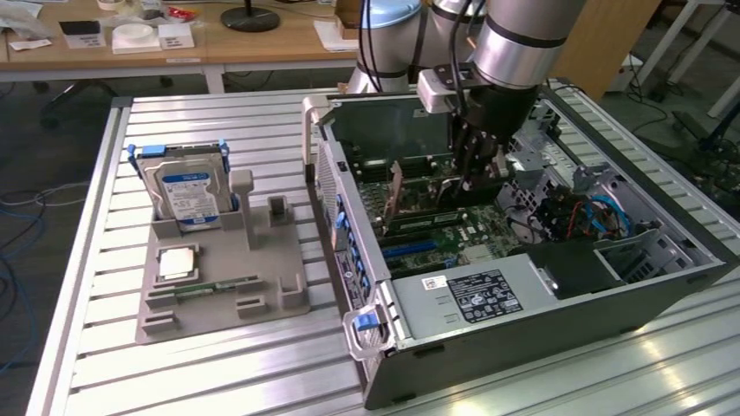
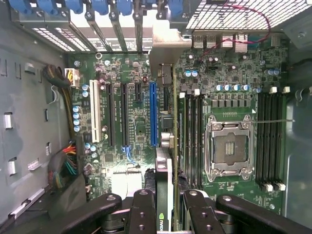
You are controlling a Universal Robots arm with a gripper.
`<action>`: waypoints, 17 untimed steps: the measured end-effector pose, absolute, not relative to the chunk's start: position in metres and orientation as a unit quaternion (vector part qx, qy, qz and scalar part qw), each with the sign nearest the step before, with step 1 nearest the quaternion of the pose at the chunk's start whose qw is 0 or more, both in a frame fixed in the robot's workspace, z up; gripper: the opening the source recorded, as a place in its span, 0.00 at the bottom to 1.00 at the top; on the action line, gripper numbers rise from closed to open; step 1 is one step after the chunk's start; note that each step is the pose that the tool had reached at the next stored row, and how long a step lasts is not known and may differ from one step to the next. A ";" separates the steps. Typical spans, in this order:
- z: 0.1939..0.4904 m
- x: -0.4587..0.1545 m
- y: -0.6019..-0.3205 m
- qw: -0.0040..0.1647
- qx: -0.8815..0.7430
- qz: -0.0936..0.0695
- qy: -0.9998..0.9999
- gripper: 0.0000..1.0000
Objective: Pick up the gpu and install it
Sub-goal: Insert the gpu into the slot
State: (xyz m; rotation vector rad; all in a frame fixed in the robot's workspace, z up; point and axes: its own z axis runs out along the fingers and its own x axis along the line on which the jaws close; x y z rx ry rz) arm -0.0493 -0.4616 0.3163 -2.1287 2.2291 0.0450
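So the gripper [image 2: 165, 204] is down inside the open case [image 1: 647, 295], fingers [image 2: 144, 209] clamped on the gpu [image 2: 165, 146], holding it edge-on over the motherboard [image 2: 229, 78]. From the wrist view the card runs from between the fingers toward the rear slot openings, and its silver bracket [image 2: 163, 48] sits a little short of that back wall. In the exterior view the card [image 1: 399, 186] stands upright below the arm, roughly mid-case.

Where exactly the bottom edge sits is hard to call. It looks like it's just beside the blue slot [image 2: 153, 114], on the side toward the memory slots [image 2: 192, 131], not over it. I can't tell whether the edge is touching the board or hovering.

My take on doing this step right:
- Line the gold edge up along the slot's whole length first. Any twist and one end seats while the other rides up.
- Keep the card dead vertical. A tilt toward the memory slots would jam it.
- Watch the bracket. It has to slide into its rear opening, not hang up on the frame.
- Press straight down and evenly, no rocking.

Off to the exterior view's left, the hard drive [image 1: 189, 195] stands in the grey holder [image 1: 220, 286] on the table [image 1: 93, 364], well apart from all this.
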 end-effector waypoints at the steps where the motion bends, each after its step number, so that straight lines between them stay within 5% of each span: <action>1: 0.315 -0.049 -0.462 0.029 -0.690 0.015 0.723 0.27; 17: 0.302 -0.050 -0.466 0.029 -0.690 0.015 0.723 0.27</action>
